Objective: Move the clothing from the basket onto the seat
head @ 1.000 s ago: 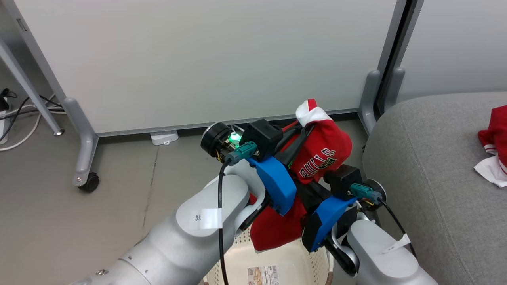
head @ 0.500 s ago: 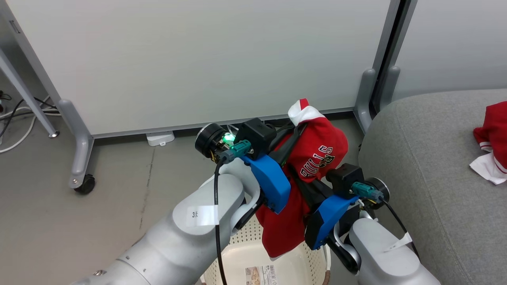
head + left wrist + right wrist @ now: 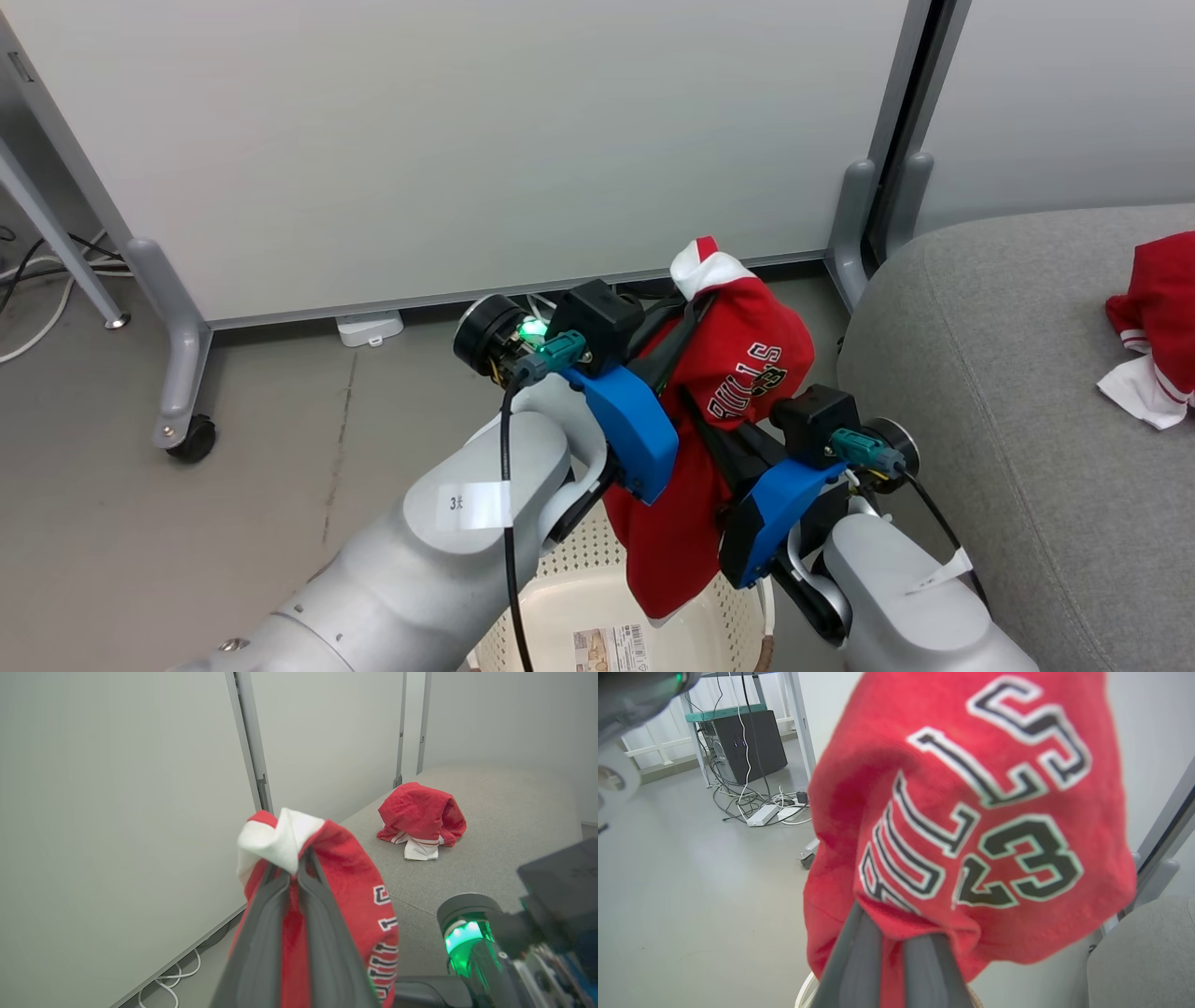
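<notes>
Now holding the jersey [image 3: 747, 359] up over the basket [image 3: 569, 597]

Grips the jersey with both arms at once. Pinches the white trim at the top of the bunch with the left gripper [image 3: 702, 301], its two dark fingers pressed tight together on the fabric. Clamps a red fold lower down with the right gripper [image 3: 698, 411], closed likewise, just under the "BULLS 23" lettering. Carries the jersey draped over and between the two grippers, the left one above and ahead of the right. Lets the loose end hang below both grippers, down to the basket's opening; cannot tell whether it touches the plastic. Has the grey seat [image 3: 1008, 401] right of the right gripper, close by but apart. Stands well left of the second red garment [image 3: 1158, 299], crumpled on that seat. Faces a white partition panel [image 3: 467, 140] beyond the fingertips.
</notes>
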Controlling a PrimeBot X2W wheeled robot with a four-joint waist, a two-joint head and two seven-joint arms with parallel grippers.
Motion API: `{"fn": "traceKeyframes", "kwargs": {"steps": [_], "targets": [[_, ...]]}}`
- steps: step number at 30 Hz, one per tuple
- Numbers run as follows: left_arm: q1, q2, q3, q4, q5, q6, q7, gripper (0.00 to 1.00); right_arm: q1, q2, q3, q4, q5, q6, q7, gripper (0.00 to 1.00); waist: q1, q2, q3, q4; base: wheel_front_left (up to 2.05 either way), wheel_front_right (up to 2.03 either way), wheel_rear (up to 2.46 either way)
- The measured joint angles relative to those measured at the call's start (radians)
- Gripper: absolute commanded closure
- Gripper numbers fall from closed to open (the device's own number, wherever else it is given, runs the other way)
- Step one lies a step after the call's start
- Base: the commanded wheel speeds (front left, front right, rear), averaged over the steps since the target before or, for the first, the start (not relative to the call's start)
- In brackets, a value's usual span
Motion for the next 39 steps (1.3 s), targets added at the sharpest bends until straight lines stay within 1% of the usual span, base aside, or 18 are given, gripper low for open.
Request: {"fn": "traceKeyframes", "kwargs": {"steps": [4, 5, 6, 7, 8, 12, 17, 23, 27, 32, 39], "targets": [[0.001, 0.000, 0.001, 0.004, -0.002, 0.000, 0.000, 1.00, 0.000, 0.000, -0.002, 0.000, 0.000, 0.000, 0.000, 1.00, 0.0000, 0.0000, 0.000, 0.000, 0.00, 0.00, 0.00], [0.003, 0.000, 0.002, 0.005, -0.005, 0.000, 0.000, 0.80, 0.000, 0.000, -0.002, 0.000, 0.000, 0.000, 0.000, 1.00, 0.0000, 0.0000, 0.001, -0.001, 0.00, 0.00, 0.00], [0.007, 0.000, 0.007, 0.005, -0.005, 0.000, 0.000, 0.57, 0.000, 0.000, -0.002, 0.000, 0.000, 0.000, 0.000, 1.00, 0.0000, 0.0000, 0.001, -0.001, 0.00, 0.00, 0.00], [0.011, 0.000, 0.013, 0.005, -0.003, 0.002, 0.000, 0.14, 0.000, 0.000, -0.002, -0.001, 0.000, 0.000, 0.000, 1.00, 0.0000, 0.0000, 0.002, -0.002, 0.00, 0.00, 0.00], [0.017, 0.000, 0.020, 0.006, 0.004, 0.003, 0.000, 0.00, 0.000, 0.000, -0.002, -0.003, 0.000, 0.000, 0.000, 1.00, 0.0000, 0.0000, 0.003, -0.003, 0.00, 0.00, 0.00], [0.070, 0.004, 0.065, 0.002, 0.028, 0.003, 0.000, 0.00, 0.000, 0.000, -0.005, -0.009, -0.002, 0.000, 0.000, 1.00, 0.0000, 0.0000, 0.007, -0.007, 0.00, 0.00, 0.00], [0.161, 0.047, 0.154, -0.075, 0.089, -0.002, 0.000, 0.00, 0.001, 0.000, -0.017, -0.018, -0.011, 0.000, 0.000, 1.00, 0.0000, 0.0000, 0.012, -0.009, 0.00, 0.00, 0.00], [0.295, 0.108, 0.296, -0.190, 0.187, -0.005, 0.000, 0.00, 0.004, 0.000, -0.042, -0.028, -0.028, 0.000, 0.000, 1.00, 0.0000, 0.0000, 0.016, 0.001, 0.00, 0.00, 0.00], [0.399, 0.130, 0.401, -0.278, 0.257, -0.004, 0.000, 0.00, 0.011, 0.000, -0.052, -0.040, -0.037, 0.000, 0.000, 1.00, 0.0000, 0.0000, 0.016, 0.006, 0.00, 0.00, 0.00], [0.517, 0.137, 0.506, -0.346, 0.323, -0.005, 0.000, 0.00, 0.018, 0.000, -0.067, -0.052, -0.046, 0.000, 0.000, 1.00, 0.0000, 0.0000, 0.016, 0.014, 0.00, 0.00, 0.00], [0.638, 0.123, 0.630, -0.399, 0.399, -0.011, 0.000, 0.00, 0.037, 0.000, -0.084, -0.072, -0.053, 0.000, 0.004, 1.00, 0.0000, 0.0000, 0.014, 0.017, 0.00, 0.00, 0.00]]}}
